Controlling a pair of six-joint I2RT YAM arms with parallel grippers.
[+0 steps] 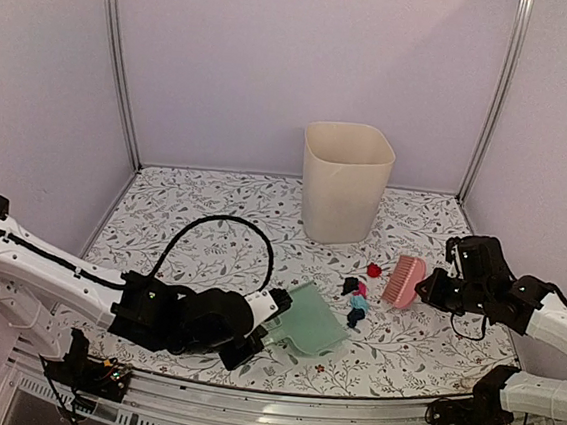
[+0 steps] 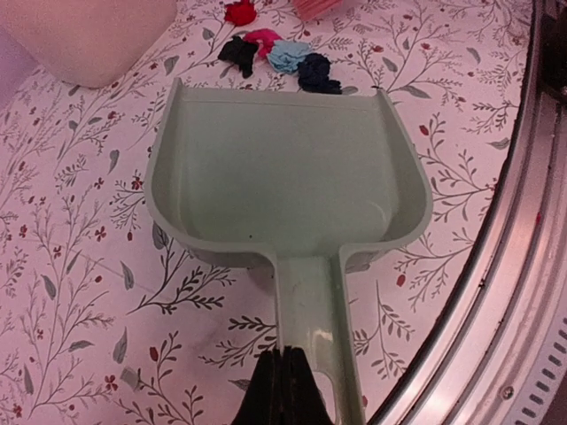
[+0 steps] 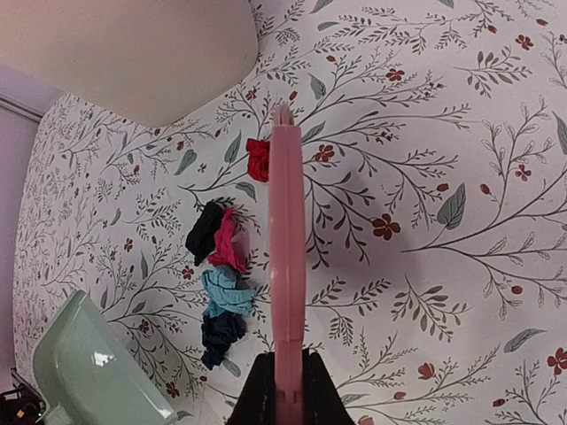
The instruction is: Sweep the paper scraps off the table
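From above, my left gripper (image 1: 269,317) pinches the handle of the mint-green plastic dustpan (image 1: 313,321), my right gripper (image 1: 429,287) clamps the pink comb-like brush (image 1: 403,281), with the crumpled coloured paper scraps (image 1: 358,298) between them on the vine-printed white table (image 1: 211,236); my left wrist view puts the scraps just past the pan's lip, my right wrist view just beside the brush.

Scraps (image 1: 358,302): five crumpled wads (red, black, pink, teal, navy) clustered right of centre, red one slightly apart, uppermost. Table (image 1: 204,200): white, grey vine print.

Soft, even pinkish light; faint shadows on the white vine-printed table (image 1: 215,198); glare along its metal rail (image 2: 500,292); wrist views slightly blurred.
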